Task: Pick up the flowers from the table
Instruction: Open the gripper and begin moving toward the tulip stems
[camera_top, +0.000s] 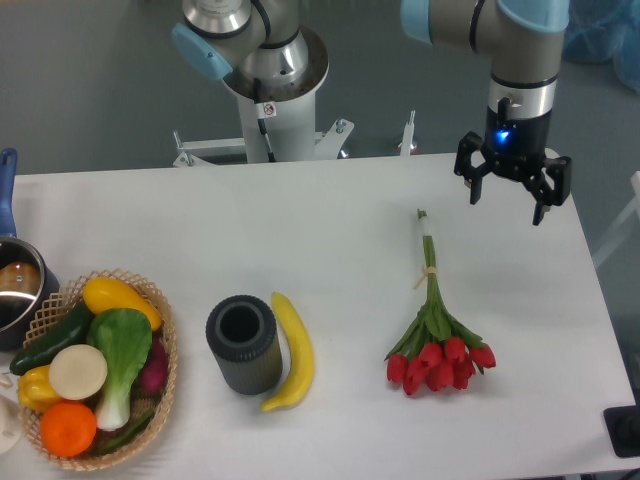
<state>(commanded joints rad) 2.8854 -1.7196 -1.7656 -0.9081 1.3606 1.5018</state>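
Note:
The flowers (436, 345), a bunch of red tulips with thin green stems tied by a pale band, lie flat on the white table (330, 230) at the right, heads toward the front edge and stems pointing to the back. My gripper (510, 198) hangs above the table at the back right, to the right of the stem tips and apart from them. Its black fingers are spread open with nothing between them.
A dark grey cylinder cup (241, 343) stands in the middle front with a yellow banana (292, 352) lying against its right side. A wicker basket (160, 310) of vegetables and fruit sits at the front left, a pot (18, 290) behind it.

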